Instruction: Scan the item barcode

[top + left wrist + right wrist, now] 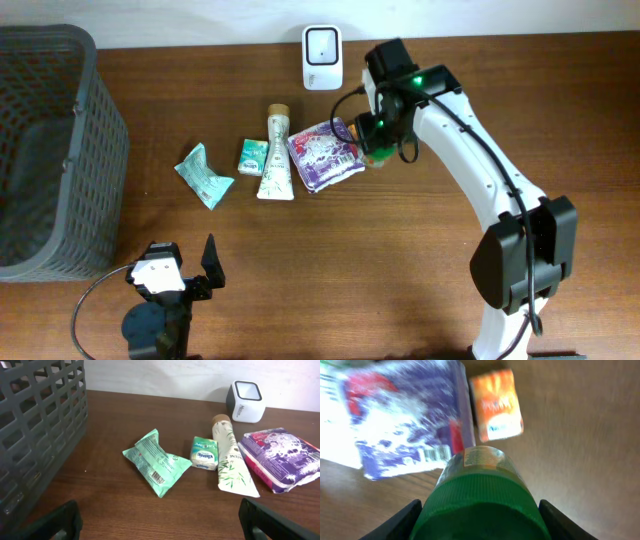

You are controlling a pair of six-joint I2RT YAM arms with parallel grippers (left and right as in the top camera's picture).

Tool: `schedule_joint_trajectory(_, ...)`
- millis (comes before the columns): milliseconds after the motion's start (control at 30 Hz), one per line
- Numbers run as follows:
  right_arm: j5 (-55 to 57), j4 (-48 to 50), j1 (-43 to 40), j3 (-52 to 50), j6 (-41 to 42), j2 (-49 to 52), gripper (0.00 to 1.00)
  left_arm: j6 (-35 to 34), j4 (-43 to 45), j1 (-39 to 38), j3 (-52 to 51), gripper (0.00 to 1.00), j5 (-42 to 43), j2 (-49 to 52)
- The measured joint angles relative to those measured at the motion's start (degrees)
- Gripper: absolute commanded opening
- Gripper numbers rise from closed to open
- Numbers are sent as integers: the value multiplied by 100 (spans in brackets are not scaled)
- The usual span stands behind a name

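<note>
Right fingers clasp the green-capped bottle, cap toward wrist, base toward table; left fingers wide.

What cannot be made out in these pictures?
Barcode on the purple plastic pack: motion blur in the right wrist view.
Body of the green-capped clear bottle: behind its own cap in the right wrist view, under the right gripper overhead.
Far side of the dark grey plastic basket: cut off by the left edge overhead.
</note>
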Motion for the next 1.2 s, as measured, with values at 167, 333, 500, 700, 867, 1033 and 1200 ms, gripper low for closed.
schedule_joint_trajectory(167, 26, 402, 2, 151, -356, 0, 55, 0, 0, 0, 0, 99, -2, 0)
schedule_joint_trajectory(333, 905, 1287, 28, 153, -378, 0, 53, 0, 0, 0, 0, 99, -2, 0)
schedule_joint_trajectory(500, 1696, 2771, 109, 153, -380, 24, 50, 0, 0, 0, 0, 99, -2, 0)
schedule_joint_trajectory(700, 2039, 4350, 140, 166, -627, 278, 51, 0, 0, 0, 0, 99, -2, 0)
schedule_joint_trajectory(867, 2159, 5230, 208, 164, -1639, 682, 51, 0, 0, 0, 0, 99, -2, 0)
schedule_joint_trajectory(1033, 2677, 6391, 551, 164, -3285, 1220, 51, 0, 0, 0, 0, 99, -2, 0)
schedule_joint_trajectory(1200, 3010, 7147, 811, 164, -4367, 1615, 50, 0, 0, 0, 0, 99, -2, 0)
